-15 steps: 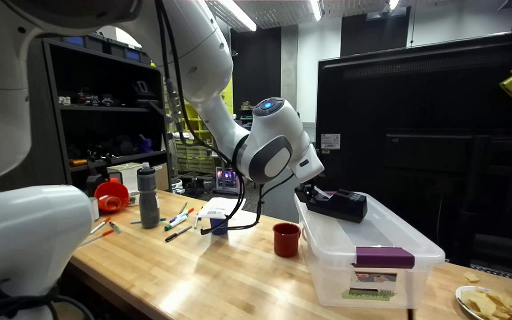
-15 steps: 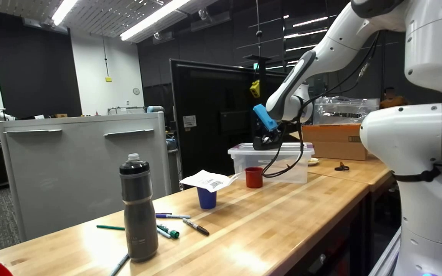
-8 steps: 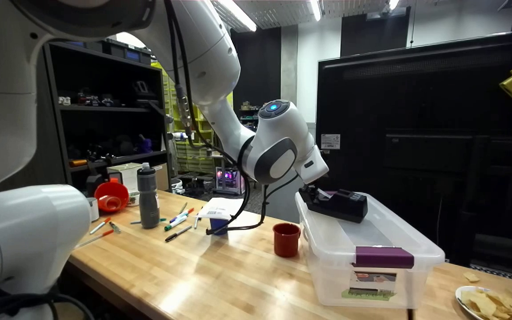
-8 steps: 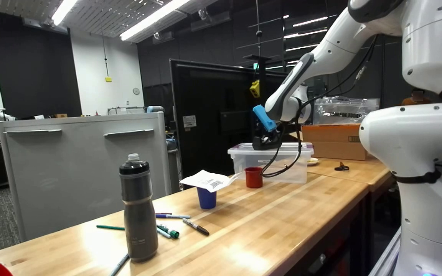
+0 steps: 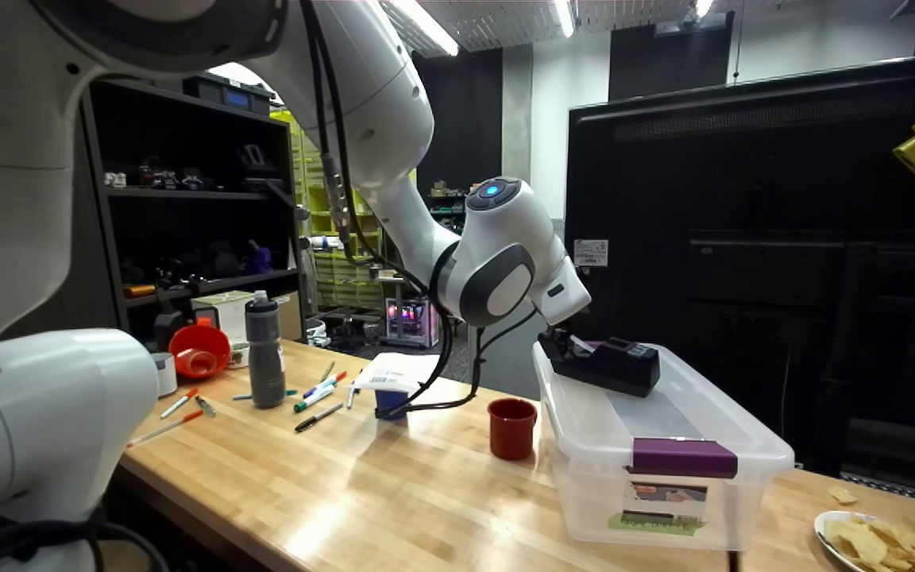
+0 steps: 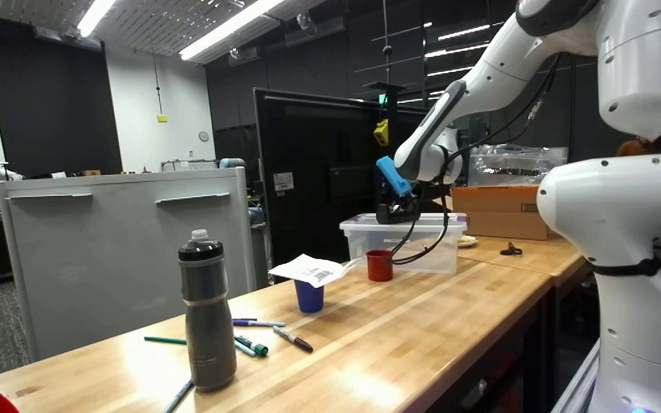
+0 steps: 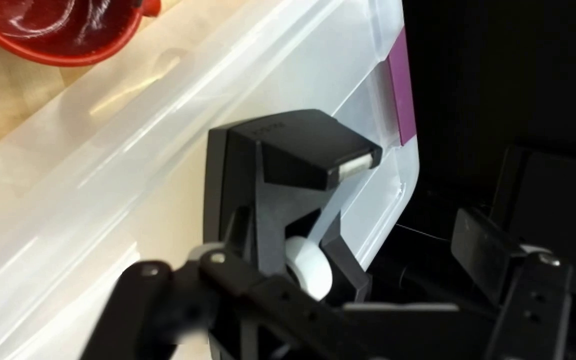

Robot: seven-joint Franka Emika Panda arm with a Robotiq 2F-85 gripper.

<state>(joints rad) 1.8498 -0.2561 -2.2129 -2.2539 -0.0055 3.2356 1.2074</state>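
Arm (image 5: 394, 143) moved; tape dispenser (image 5: 612, 367), bin (image 5: 592, 492) slightly shifted

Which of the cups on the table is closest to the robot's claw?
The dark red mug, standing beside the clear bin below the gripper. Even the blue cup, topped with paper, stands farther away.

Upper left in an exterior view, a glossy white arm (image 5: 382, 111) carries black cables (image 5: 448, 342) and a blue-lit disc (image 5: 492, 193); low in the wrist view, a black gripper (image 7: 355, 237) shows silver screws (image 7: 549, 259)
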